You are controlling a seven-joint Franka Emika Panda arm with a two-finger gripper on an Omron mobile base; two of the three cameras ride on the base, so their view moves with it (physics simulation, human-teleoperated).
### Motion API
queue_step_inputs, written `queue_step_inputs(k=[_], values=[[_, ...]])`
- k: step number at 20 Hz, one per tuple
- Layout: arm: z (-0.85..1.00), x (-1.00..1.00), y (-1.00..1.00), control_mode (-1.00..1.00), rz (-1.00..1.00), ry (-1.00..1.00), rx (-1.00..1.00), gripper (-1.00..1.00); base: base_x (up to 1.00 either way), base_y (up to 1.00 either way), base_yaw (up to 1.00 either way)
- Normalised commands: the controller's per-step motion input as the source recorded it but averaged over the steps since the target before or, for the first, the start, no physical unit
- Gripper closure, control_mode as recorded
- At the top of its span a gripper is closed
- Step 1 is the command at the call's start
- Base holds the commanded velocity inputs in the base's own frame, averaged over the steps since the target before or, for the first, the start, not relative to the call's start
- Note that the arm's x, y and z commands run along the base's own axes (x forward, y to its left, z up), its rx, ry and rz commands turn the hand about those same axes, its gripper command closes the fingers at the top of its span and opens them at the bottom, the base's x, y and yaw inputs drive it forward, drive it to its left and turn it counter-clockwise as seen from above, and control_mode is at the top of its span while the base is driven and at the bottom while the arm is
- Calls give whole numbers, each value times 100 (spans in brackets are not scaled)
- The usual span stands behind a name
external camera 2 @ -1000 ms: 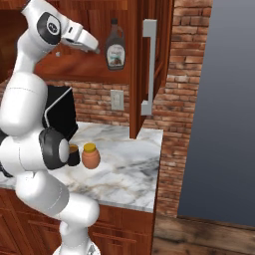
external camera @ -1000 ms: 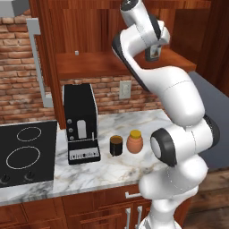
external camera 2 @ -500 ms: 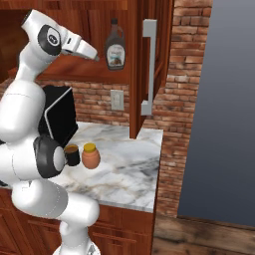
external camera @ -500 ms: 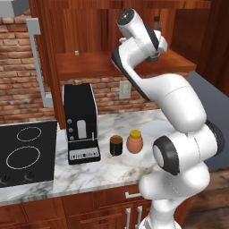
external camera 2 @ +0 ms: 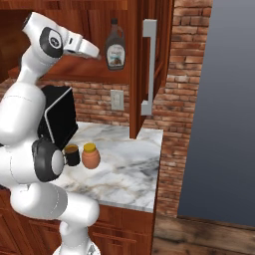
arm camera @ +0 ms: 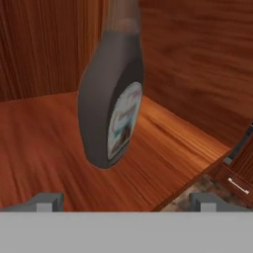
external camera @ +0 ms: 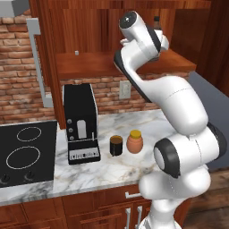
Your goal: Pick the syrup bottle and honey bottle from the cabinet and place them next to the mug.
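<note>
While its two fingers stand spread wide with nothing between them, the end effector (arm camera: 126,200) is raised to the height of the cabinet (external camera 2: 139,60) shelf and points into the open compartment. In the hand view the finger tips (arm camera: 45,201) sit at the bottom corners, well apart, and the syrup bottle (arm camera: 112,106) stands ahead of them, centred between their lines but not touching either one. It stands on the shelf board, its pale label turned toward the right of that view, its neck running out of the top edge.

From the right base view the end effector (external camera 2: 93,51) is level with the syrup bottle (external camera 2: 115,49), just beside it on the left, with a small gap between. The bottle stands upright near the front edge of the shelf, close to the open door with its long grey handle (external camera 2: 148,67). In the left base view the arm's upper links cover most of the bottle, so just its black cap (external camera: 156,20) peeks over the wrist.

Down on the marble surface (external camera 2: 129,169) the honey bottle (external camera 2: 90,156) stands upright just beside the mug (external camera 2: 71,155), on the mug's right as the robot sees it; whether the two touch I cannot tell. In the left base view the same pair, honey bottle (external camera: 134,141) and mug (external camera: 116,145), stand to the right of the black coffee machine (external camera: 80,124), and a cooktop (external camera: 24,154) lies farther left. Both are well below and apart from the end effector.
</note>
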Motion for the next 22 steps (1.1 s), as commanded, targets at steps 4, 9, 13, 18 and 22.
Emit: queue_step_inputs(k=[4, 9, 13, 18, 22], values=[[3, 19, 0, -100, 3, 0, -4, -100, 0, 0, 0], [0, 15, 0, -100, 3, -7, 0, -100, 0, 0, 0], [0, 10, 0, -100, 1, -8, -1, -100, 0, 0, 0], [4, 0, 0, -100, 0, 0, 0, -100, 0, 0, 0], [0, 14, -12, -100, 0, 0, 0, -100, 0, 0, 0]])
